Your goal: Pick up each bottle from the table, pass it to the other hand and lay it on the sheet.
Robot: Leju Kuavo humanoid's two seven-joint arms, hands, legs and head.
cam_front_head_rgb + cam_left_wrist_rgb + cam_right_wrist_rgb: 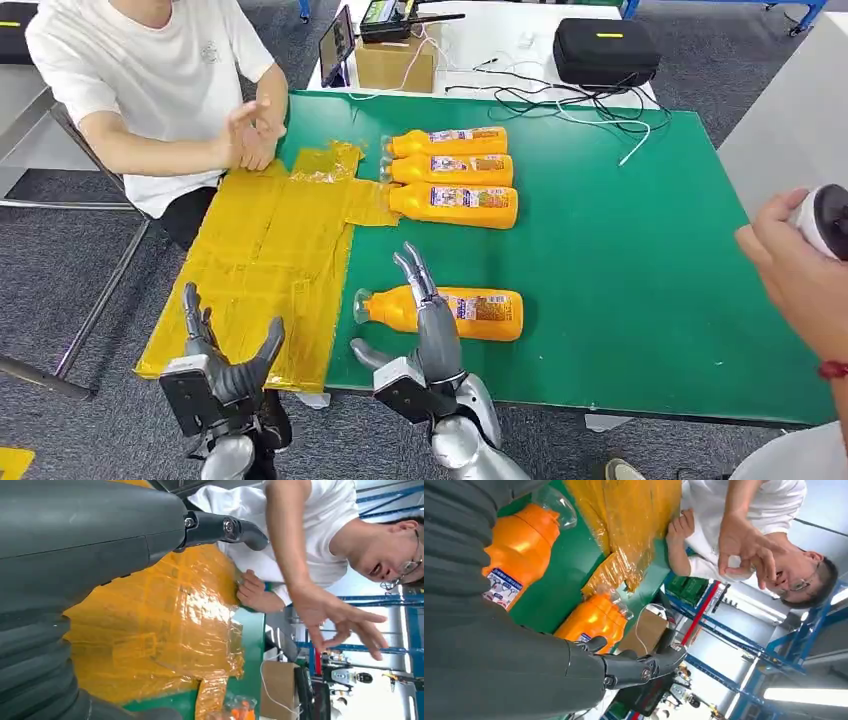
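An orange bottle (pixel 478 313) with a clear cap lies on its side on the green table (pixel 640 250), cap toward the yellow sheet (pixel 262 262). My right hand (pixel 425 335) is over its near side, fingers straight and spread, holding nothing; the same bottle (pixel 521 547) is close beside it in the right wrist view. Three more orange bottles (pixel 450 178) lie side by side farther back, caps at the sheet's edge. My left hand (pixel 222 365) hovers open at the sheet's near corner, and the sheet (pixel 165 630) lies under it in the left wrist view.
A seated person in a white shirt (pixel 160 60) holds hands (pixel 250 130) over the sheet's far left edge. Another person's hand (pixel 790 265) holds a white and black object at the right. A black case (pixel 605 50), cables and a cardboard box (pixel 395 62) lie behind the table.
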